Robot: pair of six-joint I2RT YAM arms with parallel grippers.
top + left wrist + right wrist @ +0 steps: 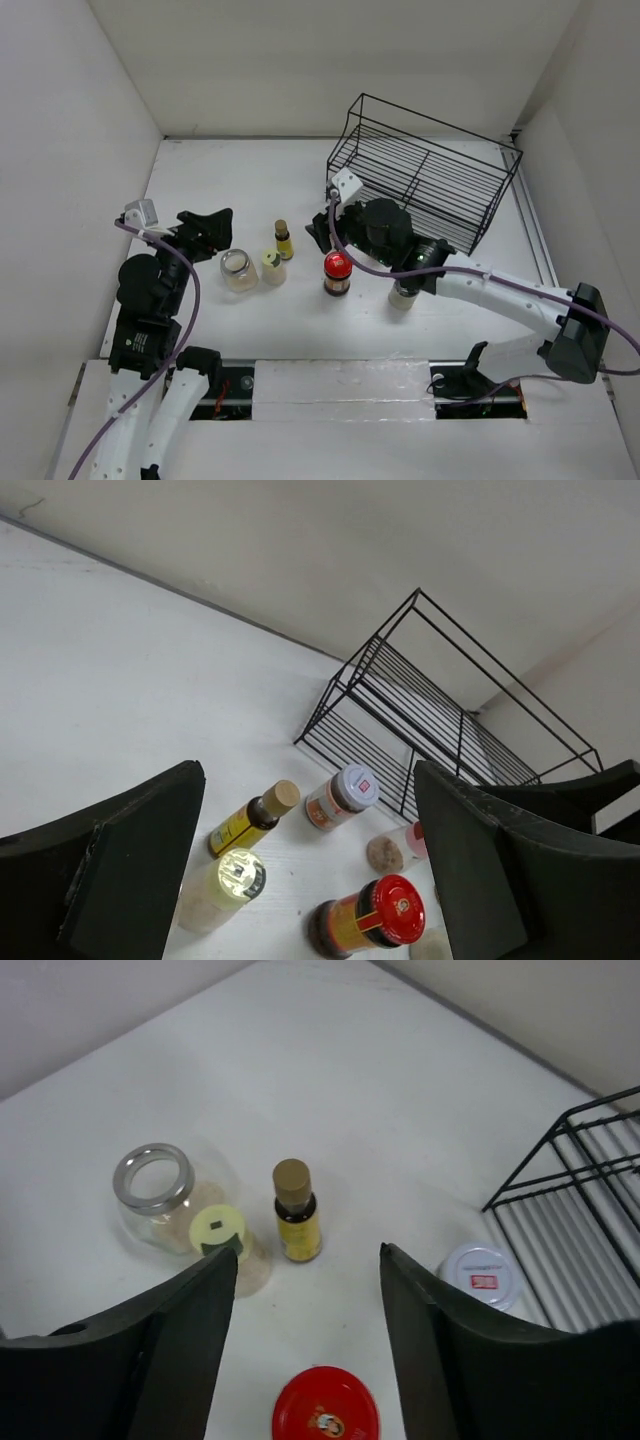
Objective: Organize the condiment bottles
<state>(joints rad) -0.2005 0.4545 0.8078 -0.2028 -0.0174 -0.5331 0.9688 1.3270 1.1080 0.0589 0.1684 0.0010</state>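
Right wrist: right gripper (305, 1256) wide, empty, over table. Brown-cap bottle (296, 1212) upright, seen between fingers. Yellow-cap bottle (225, 1245) partly behind one finger, just beside open jar (160, 1195). Red-cap bottle (325, 1405) cut by frame edge. White-cap bottle (480, 1272) beside rack (590, 1160). Left gripper (308, 780) wide, empty, near jar. Beige bottle (404, 294) half hidden under right arm, cap unclear.

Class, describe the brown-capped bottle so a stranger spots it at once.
Find the black wire rack at the far right. Look left to the standing cluster. The brown-capped bottle is the slim, yellow-labelled one behind the pale-yellow-capped bottle and red-capped jar.
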